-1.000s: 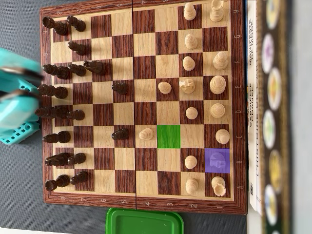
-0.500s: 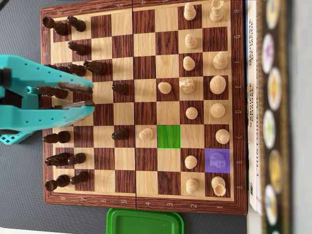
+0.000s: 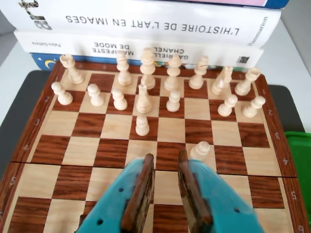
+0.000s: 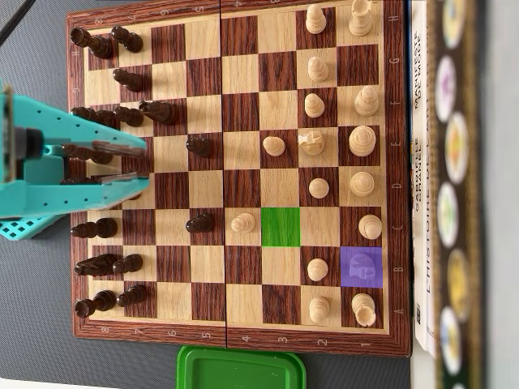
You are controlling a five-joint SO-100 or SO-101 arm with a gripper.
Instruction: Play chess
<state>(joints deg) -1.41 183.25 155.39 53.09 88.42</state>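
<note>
The wooden chessboard [image 4: 235, 339] lies with the dark pieces [image 4: 105, 120] at the left and the white pieces [image 4: 362, 141] at the right in the overhead view. One square is tinted green [image 4: 280, 227], and another is purple [image 4: 362, 267] with a piece standing on it. My teal gripper [image 4: 145, 163] hangs over the dark side's second rank, open, with nothing between its fingers. In the wrist view the gripper [image 3: 165, 156] points at the white pieces [image 3: 146, 73]. A white pawn [image 3: 199, 150] stands just to the right of the right finger.
A green container [image 4: 241, 369] sits against the board's lower edge and shows again in the wrist view [image 3: 300, 160]. Stacked books [image 4: 425, 162] line the white side [image 3: 146, 22]. Two advanced dark pawns [image 4: 199, 146] [image 4: 199, 222] stand ahead of the gripper.
The arm swung in from the left edge over the dark back ranks. In the last half second its tips drew slightly back to the left and the jaws spread a little wider.
</note>
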